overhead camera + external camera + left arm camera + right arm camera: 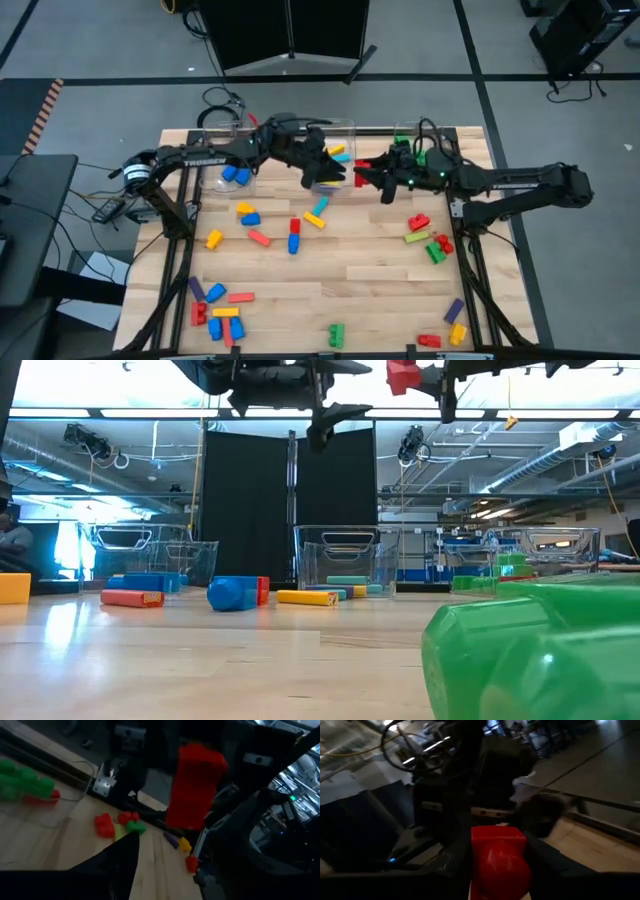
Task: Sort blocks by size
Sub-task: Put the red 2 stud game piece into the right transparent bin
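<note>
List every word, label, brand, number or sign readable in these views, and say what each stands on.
"TROSSEN": white lettering along the left arm in the high view, small and only barely legible.
Striped red-and-white marking on the floor beside the table: a pattern, no words.
Red block in the right end effector: no print visible.
Low view and both wrist views: no text legible.

The right gripper (497,885) holds a red block (498,862) (studs facing the camera) between its dark fingers.
</note>
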Controlling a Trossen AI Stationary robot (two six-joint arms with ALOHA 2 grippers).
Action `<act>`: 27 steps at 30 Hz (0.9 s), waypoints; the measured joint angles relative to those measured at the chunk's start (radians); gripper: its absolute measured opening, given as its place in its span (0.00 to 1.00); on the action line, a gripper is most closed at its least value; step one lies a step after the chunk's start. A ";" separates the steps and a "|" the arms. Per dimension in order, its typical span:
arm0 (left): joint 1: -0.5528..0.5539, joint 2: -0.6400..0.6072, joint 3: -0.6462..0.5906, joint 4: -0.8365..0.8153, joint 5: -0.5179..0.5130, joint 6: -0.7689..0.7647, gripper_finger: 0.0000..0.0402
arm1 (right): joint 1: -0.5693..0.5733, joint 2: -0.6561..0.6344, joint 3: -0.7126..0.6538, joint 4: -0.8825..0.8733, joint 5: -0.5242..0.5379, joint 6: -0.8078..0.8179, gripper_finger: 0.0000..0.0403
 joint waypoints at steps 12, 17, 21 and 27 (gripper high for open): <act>0.017 -0.108 0.000 -0.393 -0.270 0.164 0.56 | -0.179 -0.072 0.150 -0.582 0.048 0.028 0.36; 0.014 -0.186 0.000 -0.543 -0.409 0.182 0.56 | -0.306 -0.025 0.265 -0.813 0.048 0.021 0.36; -0.008 -0.240 0.000 -0.623 -0.480 0.185 0.56 | -0.426 0.037 0.320 -0.981 0.048 0.019 0.36; -0.062 -0.302 0.000 -0.727 -0.580 0.132 0.56 | -0.624 0.133 0.330 -1.118 0.012 -0.028 0.36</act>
